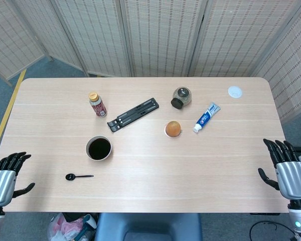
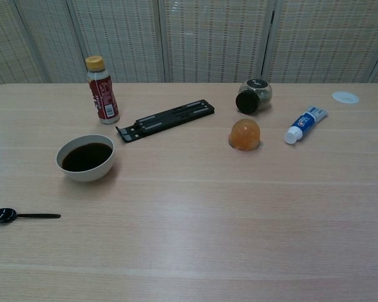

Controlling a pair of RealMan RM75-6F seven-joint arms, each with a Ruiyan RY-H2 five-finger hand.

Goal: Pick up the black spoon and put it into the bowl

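Only the head view shows the robot's body. The left hand (image 1: 5, 176) has a silver-grey metal back, smooth and slightly rounded, with black fingers (image 1: 12, 160) and a black thumb. The right hand (image 1: 289, 168) is built the same: a brushed silver shell with black segmented fingers (image 1: 277, 149) and a black thumb. Below the right hand, the wrist is pale grey and carries a small round light glowing cyan-green.

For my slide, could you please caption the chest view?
Black spoon lying on the table near the bowl, untouched.
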